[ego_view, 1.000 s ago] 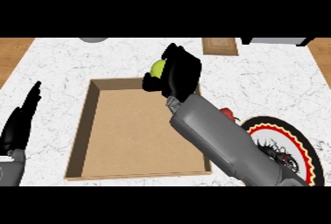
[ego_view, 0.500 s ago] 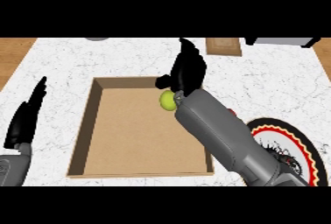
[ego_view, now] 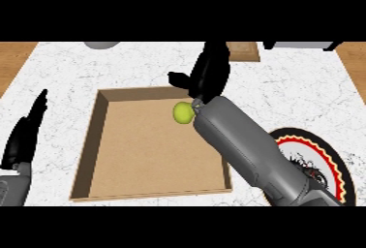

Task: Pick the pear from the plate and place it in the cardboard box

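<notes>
Pear in cardboard box, small, smooth, prob light; right hand fingers straight, apart, off it.

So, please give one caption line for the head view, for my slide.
Right hand open above the box, pear inside beside the wrist.

A shallow brown cardboard box lies open on the white marbled counter. A small yellow-green pear sits inside the box by its right wall, near the far corner. The black right hand hangs over the box's far right corner with fingers straight, apart from the pear. The black left hand rests left of the box, fingers up. A round black plate with a red and yellow rim lies right of the box.
</notes>
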